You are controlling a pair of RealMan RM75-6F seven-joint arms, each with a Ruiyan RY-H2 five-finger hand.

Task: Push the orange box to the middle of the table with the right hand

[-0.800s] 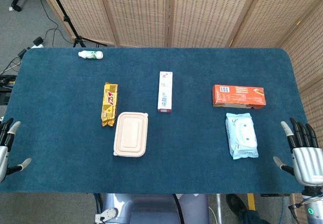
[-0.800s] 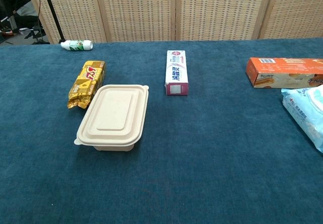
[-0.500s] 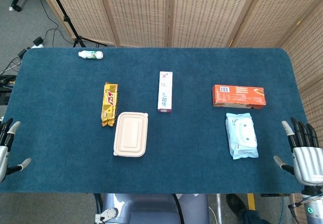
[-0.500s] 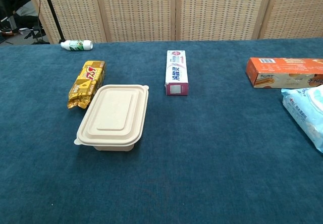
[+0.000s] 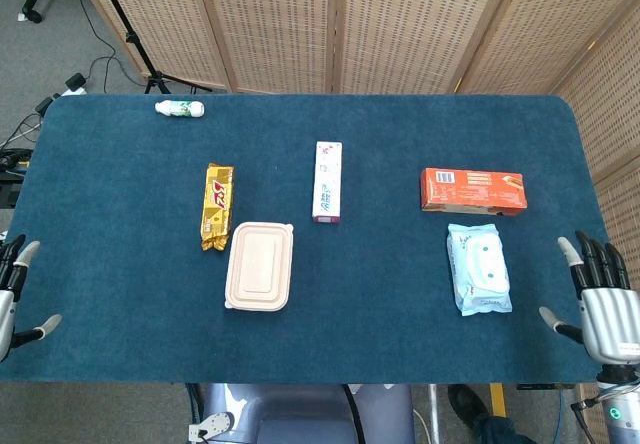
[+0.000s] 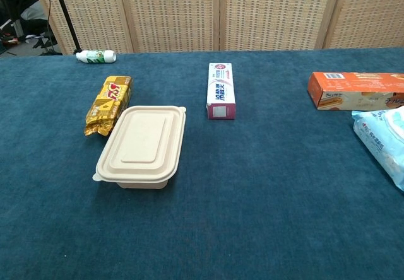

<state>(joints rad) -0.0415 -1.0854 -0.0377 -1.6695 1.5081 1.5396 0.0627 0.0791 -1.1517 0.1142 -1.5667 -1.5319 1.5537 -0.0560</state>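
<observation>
The orange box (image 5: pixel 472 190) lies flat on the right side of the blue table (image 5: pixel 120 184), long side running left to right; the chest view shows the orange box (image 6: pixel 355 90) at the right edge. My right hand (image 5: pixel 600 309) hovers at the table's near right corner, fingers spread, holding nothing, well below and right of the box. At the near left edge is my left hand (image 5: pixel 12 296), also with fingers apart and empty. Neither hand appears in the chest view.
A pale blue wipes pack (image 5: pixel 478 268) lies just in front of the orange box. A white and pink carton (image 5: pixel 328 182) sits mid-table, with a beige lidded container (image 5: pixel 260 265), a yellow snack bag (image 5: pixel 217 205) and a small white bottle (image 5: pixel 180 109) to its left.
My right hand is still where it was. Nothing on the table has moved.
</observation>
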